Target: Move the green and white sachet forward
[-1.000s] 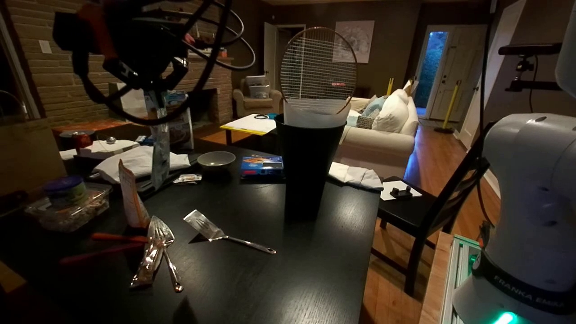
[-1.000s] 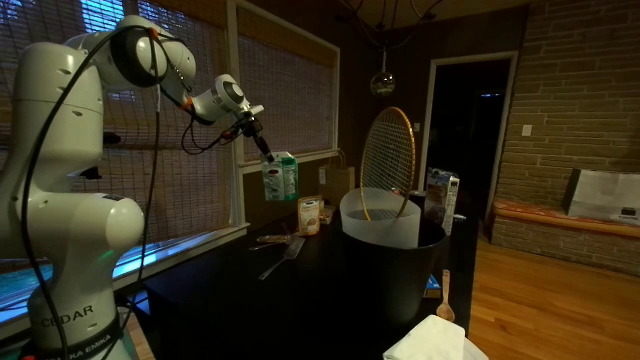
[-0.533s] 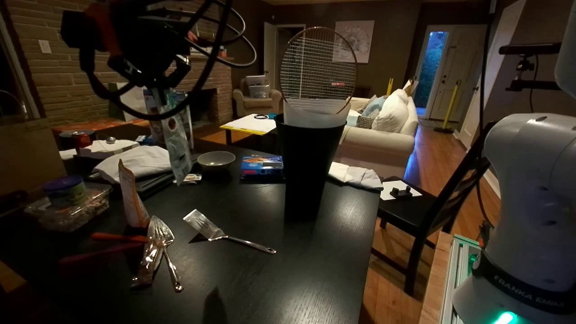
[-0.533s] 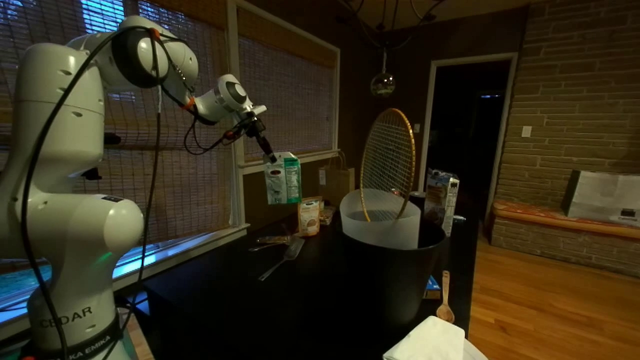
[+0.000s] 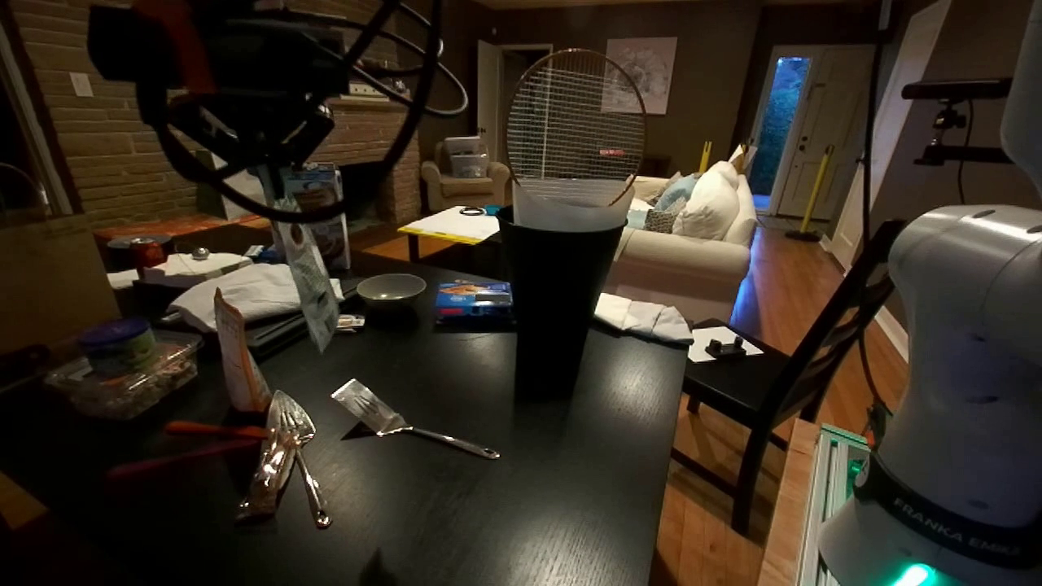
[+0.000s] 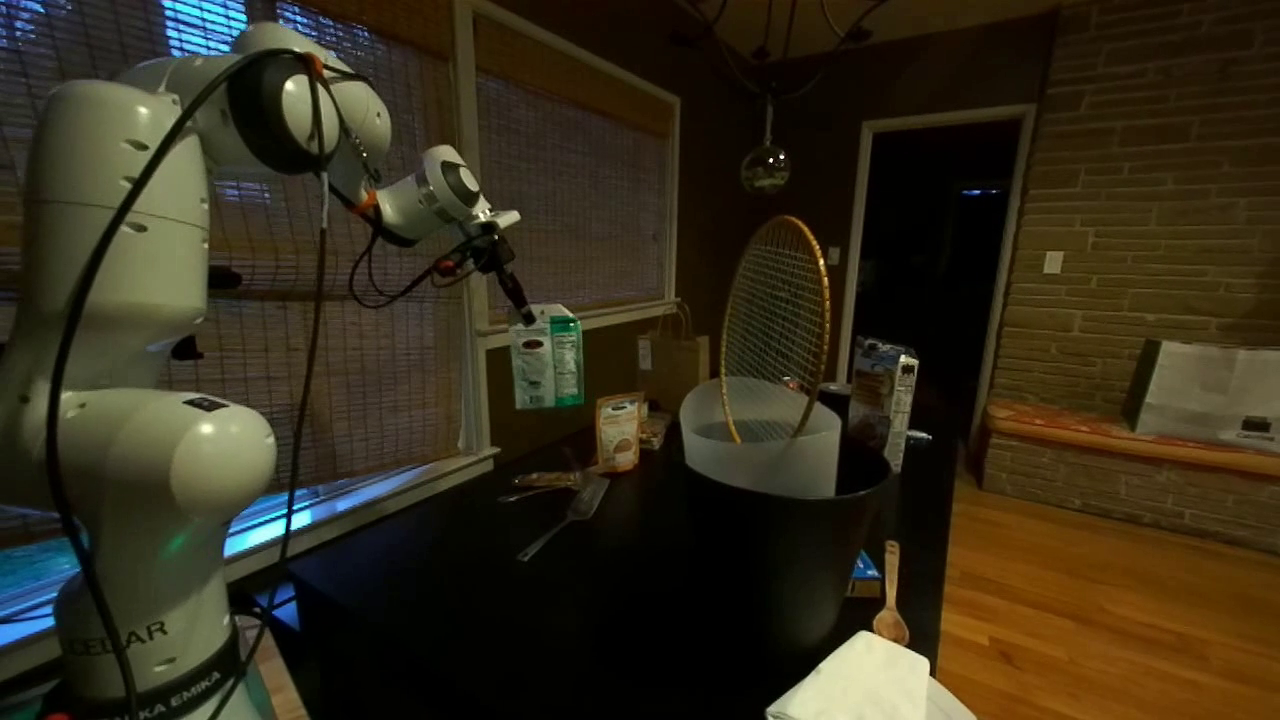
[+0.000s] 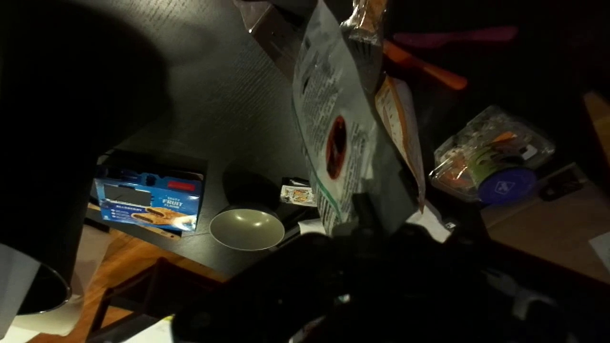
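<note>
My gripper [image 6: 528, 317] pinches sachet [image 6: 548, 364] near top. In exterior view, both slid toward nine o'clock since moment ago. Spatula [image 6: 587, 498], at six o'clock from sachet, stayed put.

Plastic-looking sachet [image 6: 547, 360], metal spatula [image 5: 396, 424] (glossy)

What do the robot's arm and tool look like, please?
The arm is white and rounded, with dark joint rings, orange straps and a black cable. A black band near its base reads FRANKA EMIKA. The tool is black, narrowing toward its tip.
</note>
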You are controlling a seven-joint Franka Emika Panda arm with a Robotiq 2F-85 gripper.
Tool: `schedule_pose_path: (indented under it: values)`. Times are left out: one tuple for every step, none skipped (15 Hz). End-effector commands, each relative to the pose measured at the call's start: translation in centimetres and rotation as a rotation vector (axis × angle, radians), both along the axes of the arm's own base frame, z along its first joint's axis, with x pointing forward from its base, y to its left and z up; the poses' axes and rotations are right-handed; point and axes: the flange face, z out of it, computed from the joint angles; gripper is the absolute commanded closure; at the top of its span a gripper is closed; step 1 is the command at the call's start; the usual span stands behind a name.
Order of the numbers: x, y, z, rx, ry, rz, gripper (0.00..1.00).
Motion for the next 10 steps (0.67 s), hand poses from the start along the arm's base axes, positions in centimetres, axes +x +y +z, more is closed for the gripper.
schedule_pose_path:
  values:
    - [-5.6, 0.7, 2.0, -0.007, -0.013, 0.108, 1.0]
    - [-7.2, 1.2, 2.2, -0.001, -0.019, 0.138, 1.0]
    - [-8.9, 1.9, 2.3, -0.009, -0.024, 0.161, 1.0]
    - [-10.4, 2.3, 2.5, -0.016, -0.022, 0.17, 1.0]
    - [-12.0, 2.5, 2.5, -0.017, -0.023, 0.172, 1.0]
    - [-13.9, 2.8, 2.1, -0.025, -0.017, 0.165, 1.0]
    - [-15.4, 2.3, 1.4, -0.036, -0.008, 0.145, 1.0]
    - [-17.3, 2.2, 0.8, -0.055, -0.011, 0.133, 1.0]
    - [-18.7, 1.4, -0.2, -0.069, -0.016, 0.15, 1.0]
    - [-20.5, 1.3, -0.8, -0.083, -0.013, 0.163, 1.0]
